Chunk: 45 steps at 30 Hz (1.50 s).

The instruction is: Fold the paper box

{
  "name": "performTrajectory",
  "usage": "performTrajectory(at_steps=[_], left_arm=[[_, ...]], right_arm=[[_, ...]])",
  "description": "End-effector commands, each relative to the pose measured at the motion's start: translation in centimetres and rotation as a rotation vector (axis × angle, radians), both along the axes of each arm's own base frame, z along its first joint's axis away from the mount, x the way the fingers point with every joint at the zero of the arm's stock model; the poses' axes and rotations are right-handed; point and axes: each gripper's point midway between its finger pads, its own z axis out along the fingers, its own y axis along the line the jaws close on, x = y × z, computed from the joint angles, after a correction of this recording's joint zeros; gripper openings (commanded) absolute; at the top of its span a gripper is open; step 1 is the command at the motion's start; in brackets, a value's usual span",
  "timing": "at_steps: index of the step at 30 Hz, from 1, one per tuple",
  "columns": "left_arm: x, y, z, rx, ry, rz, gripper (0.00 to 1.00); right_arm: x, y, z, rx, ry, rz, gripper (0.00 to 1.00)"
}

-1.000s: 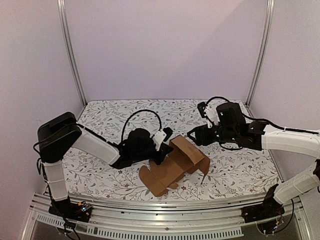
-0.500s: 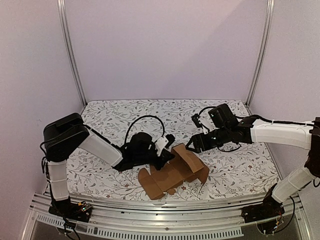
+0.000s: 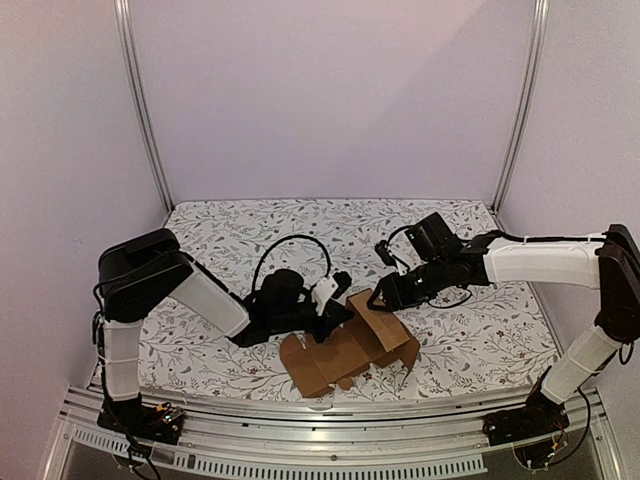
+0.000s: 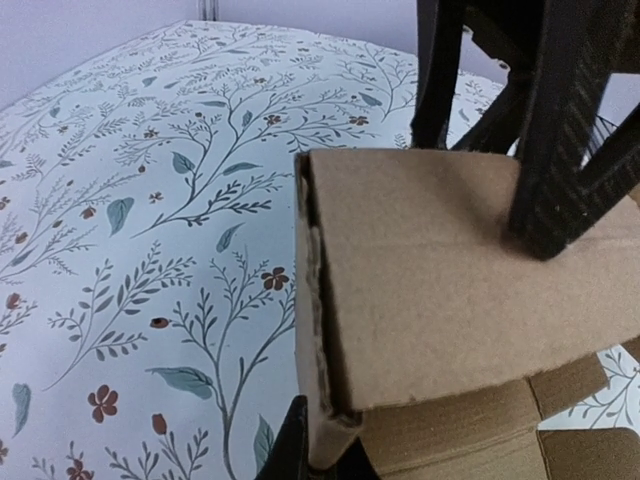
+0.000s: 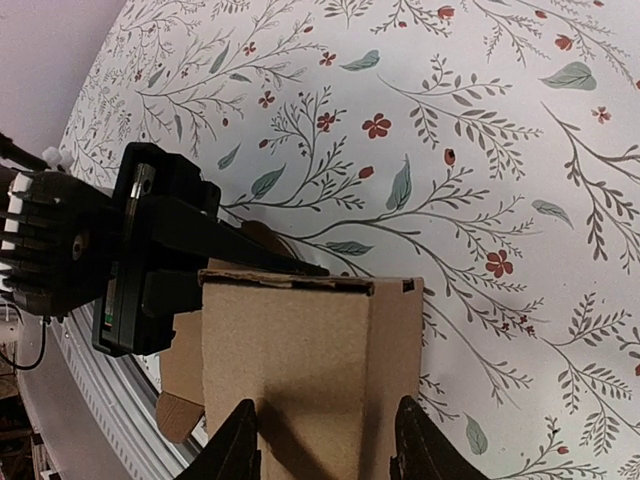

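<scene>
Left claw (image 3: 340, 310) pinched together on a thin cardboard edge of the paper box (image 3: 345, 348), jaws all but touching with only the sheet's thickness between. Seen from the left wrist as one dark fingertip (image 4: 293, 452) pressed against the near corner of a raised panel, the other fingertip partly hidden behind the cardboard.

Right claw (image 3: 386, 297) spread apart, reaching in from the opposite side to meet the same raised panel. In the left wrist view, one black finger (image 4: 556, 130) planted on the panel's upper face, the second standing just past the far edge; contact of that second finger impossible to tell. From the right wrist, both fingers (image 5: 236, 446) low in the frame, with the brown panel lying between and beneath. No clamp visible there.

Paper box half-formed, resting on the floral tabletop (image 3: 240, 235) near the front middle, between the two arms and closer to the near metal rail (image 3: 300, 405) than to the back wall. Far part lifted into a boxy shape; near part spread flat, with flaps and small tabs pointing toward the rail. Plain brown all over, a crease line showing across the raised panel.

Left arm bent low across the tabletop from the left, a black cable (image 3: 290, 245) looping above its wrist. Right arm stretched in from the right, white forearm nearly level.
</scene>
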Motion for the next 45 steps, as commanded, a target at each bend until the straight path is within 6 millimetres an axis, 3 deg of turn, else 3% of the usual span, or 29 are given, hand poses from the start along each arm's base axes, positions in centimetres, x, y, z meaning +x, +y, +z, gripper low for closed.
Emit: performTrajectory(at_steps=[1, 5, 10, 28, 35, 42, 45], left_arm=[[-0.6, -0.4, -0.3, -0.032, 0.003, -0.027, 0.13], [-0.6, -0.5, -0.2, -0.068, 0.0, -0.026, 0.25], [-0.4, -1.0, -0.1, -0.1, -0.007, -0.029, 0.31], [1.0, -3.3, 1.4, -0.222, -0.051, -0.036, 0.32], [1.1, -4.0, 1.2, -0.237, -0.037, -0.044, 0.24], [1.0, -4.3, 0.6, -0.231, -0.021, -0.055, 0.0], [1.0, -4.2, 0.6, -0.227, -0.027, -0.049, 0.0]], right_arm=[[-0.3, 0.1, -0.6, 0.003, 0.046, 0.0, 0.43], [-0.6, 0.0, -0.6, 0.007, 0.059, -0.005, 0.42], [-0.6, 0.0, -0.6, 0.013, 0.068, -0.019, 0.41], [-1.0, -0.1, -0.6, 0.03, 0.085, -0.034, 0.39], [-1.0, -0.1, -0.4, 0.039, 0.088, -0.035, 0.39], [-1.1, -0.1, -0.3, 0.045, 0.088, -0.039, 0.39], [-1.1, -0.1, -0.4, 0.048, 0.091, -0.045, 0.39]])
